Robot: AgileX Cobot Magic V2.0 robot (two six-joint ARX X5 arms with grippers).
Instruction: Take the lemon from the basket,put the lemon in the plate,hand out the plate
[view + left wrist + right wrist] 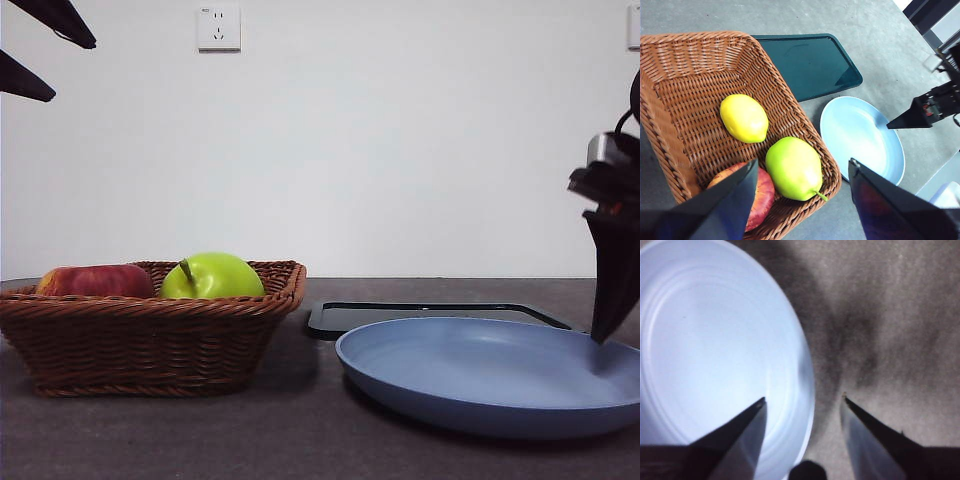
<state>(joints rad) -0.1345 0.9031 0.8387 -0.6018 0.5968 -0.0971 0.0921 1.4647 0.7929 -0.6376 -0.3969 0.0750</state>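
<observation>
The lemon [744, 118] lies in the wicker basket [700, 55] beside a green apple [794, 168] and a red apple [760, 197]. In the front view the basket [150, 345] stands at the left and hides the lemon. My left gripper [802, 164] hovers high above the basket, open and holding nothing; in the front view the left gripper [75, 72] shows only as black tips at the top left corner. The light-blue plate [480, 375] sits empty at the right. My right gripper [803, 398] is open and low, astride the plate's [715, 340] right rim.
A flat black tray [430, 315] lies behind the plate, next to the basket. The green apple [212, 277] and red apple [95, 281] rise above the basket rim. A wall with a socket [219, 27] stands behind the grey table.
</observation>
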